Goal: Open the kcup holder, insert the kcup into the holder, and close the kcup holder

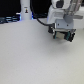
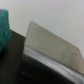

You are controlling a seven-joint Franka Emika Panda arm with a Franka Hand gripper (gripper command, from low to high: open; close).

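My gripper (image 1: 62,35) hangs just above the table at the exterior view's right. Small green pads show on its dark fingers, and the jaws stand apart. In the wrist view a green finger pad shows at one edge, very close and blurred. Beside it lie a pale grey flat panel (image 2: 51,44) and a black body (image 2: 14,59). In the exterior view I cannot make out the holder.
A tall white bottle-like thing (image 1: 25,10) stands at the back, with a blue light (image 1: 32,18) beside it. A dark strip runs along the table's far edge (image 1: 10,21). The pale tabletop (image 1: 30,55) spreads toward the front.
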